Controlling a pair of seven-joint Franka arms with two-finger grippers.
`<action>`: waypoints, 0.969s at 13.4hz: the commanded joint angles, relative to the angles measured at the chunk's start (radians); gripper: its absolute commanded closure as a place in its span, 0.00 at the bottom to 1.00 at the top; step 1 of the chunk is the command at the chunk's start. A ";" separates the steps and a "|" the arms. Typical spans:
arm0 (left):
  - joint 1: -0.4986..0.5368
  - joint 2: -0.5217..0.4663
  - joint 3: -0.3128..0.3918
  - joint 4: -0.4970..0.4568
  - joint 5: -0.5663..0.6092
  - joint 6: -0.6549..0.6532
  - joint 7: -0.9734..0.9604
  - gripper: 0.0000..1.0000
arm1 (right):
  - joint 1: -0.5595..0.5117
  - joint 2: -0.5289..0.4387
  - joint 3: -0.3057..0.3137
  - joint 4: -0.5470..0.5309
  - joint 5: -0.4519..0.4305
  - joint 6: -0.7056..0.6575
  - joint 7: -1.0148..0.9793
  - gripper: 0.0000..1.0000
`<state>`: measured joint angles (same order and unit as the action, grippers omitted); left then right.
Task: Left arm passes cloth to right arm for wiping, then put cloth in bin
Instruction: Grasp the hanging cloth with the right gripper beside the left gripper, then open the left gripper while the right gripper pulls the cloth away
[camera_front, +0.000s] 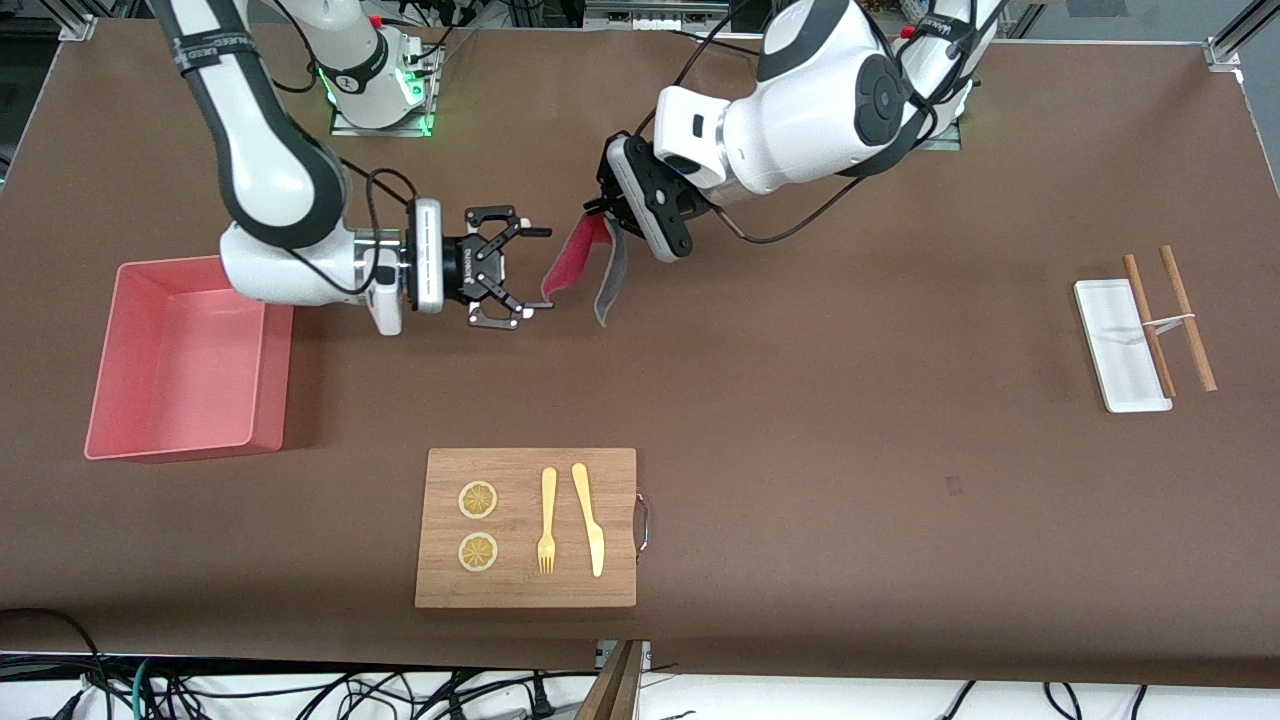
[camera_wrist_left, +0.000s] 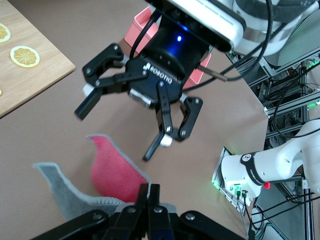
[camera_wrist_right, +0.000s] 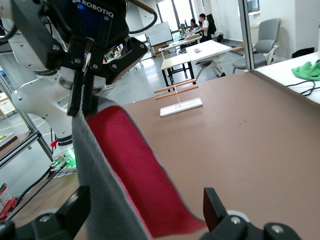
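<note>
Two grippers meet in mid-air over the bare table between the arms' bases and the cutting board; the left gripper pinches the cloth by its top edge, fingers closed on it, and the cloth hangs folded, pink-red face toward the right arm, grey face outward; the right gripper stands wide open, its fingertips just at the cloth's lower edge; the right wrist view shows the cloth already hanging between the open fingers; judged step: handover, grasp not yet made; the bin sits at the right arm's end of the table, nothing visible in it; risks: if the left gripper releases before the right one closes, the cloth drops to the table; the cloth hangs limp, so a closing finger may catch only a thin edge and slip during wiping; a further advance could bring the two grippers into contact.
</note>
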<state>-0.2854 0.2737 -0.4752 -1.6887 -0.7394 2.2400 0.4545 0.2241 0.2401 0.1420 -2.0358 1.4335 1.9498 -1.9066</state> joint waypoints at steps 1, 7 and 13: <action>-0.011 -0.014 0.000 -0.014 0.014 0.042 -0.023 1.00 | 0.027 -0.045 -0.002 -0.057 0.025 0.043 0.000 0.00; -0.009 -0.014 0.000 -0.022 0.014 0.050 -0.023 1.00 | 0.055 -0.025 -0.004 -0.030 0.033 0.164 -0.069 0.07; -0.005 -0.014 0.001 -0.022 0.014 0.050 -0.027 1.00 | 0.129 0.011 -0.004 -0.015 0.189 0.233 -0.104 0.77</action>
<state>-0.2923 0.2736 -0.4732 -1.6976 -0.7394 2.2784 0.4431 0.3472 0.2408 0.1429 -2.0600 1.5931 2.1730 -1.9855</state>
